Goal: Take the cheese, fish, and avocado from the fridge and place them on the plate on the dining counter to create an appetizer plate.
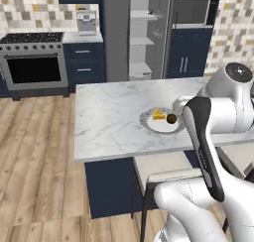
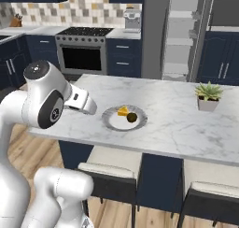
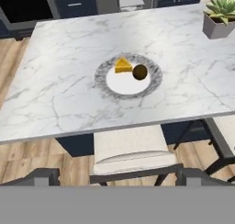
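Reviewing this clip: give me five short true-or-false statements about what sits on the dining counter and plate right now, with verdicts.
1. The cheese lies on the plate. True.
2. The avocado sits on the bare marble beside the plate. False: it is on the plate, next to the cheese.
3. A fish lies on the plate. False: only cheese and avocado are there.
4. A potted plant stands on the dining counter. True.
5. The fridge is closed. False: its shelves are showing.
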Tool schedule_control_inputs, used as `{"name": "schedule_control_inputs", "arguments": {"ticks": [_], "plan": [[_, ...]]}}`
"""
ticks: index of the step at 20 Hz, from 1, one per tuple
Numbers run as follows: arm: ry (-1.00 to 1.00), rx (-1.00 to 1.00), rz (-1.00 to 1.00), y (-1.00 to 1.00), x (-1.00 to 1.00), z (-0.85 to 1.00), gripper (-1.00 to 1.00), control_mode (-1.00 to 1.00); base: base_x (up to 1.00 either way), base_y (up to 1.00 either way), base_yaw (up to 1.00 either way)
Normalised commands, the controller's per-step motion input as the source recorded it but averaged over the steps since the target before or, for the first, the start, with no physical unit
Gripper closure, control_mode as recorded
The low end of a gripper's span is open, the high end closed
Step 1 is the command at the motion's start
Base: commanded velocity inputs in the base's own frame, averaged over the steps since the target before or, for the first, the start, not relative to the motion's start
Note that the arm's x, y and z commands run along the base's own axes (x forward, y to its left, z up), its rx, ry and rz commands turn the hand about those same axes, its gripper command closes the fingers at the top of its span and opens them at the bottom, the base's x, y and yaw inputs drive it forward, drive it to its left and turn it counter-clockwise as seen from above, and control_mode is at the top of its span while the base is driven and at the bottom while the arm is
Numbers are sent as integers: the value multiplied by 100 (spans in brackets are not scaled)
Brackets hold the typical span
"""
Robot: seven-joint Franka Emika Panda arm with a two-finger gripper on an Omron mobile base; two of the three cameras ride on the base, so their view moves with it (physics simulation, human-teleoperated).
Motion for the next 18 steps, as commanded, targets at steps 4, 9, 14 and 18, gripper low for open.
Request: {"name": "schedule_control_inputs", "arguments": {"ticks": [4, 9, 14, 18], "plan": [[0, 0, 0, 0, 0, 0, -100, 100, 3, 98, 0], [0, 0, 0, 0, 0, 0, -100, 100, 45, 100, 0], [0, 0, 0, 0, 0, 0, -100, 100, 41, 100, 0], [0, 0, 0, 0, 0, 0, -100, 100, 38, 100, 0]]}}
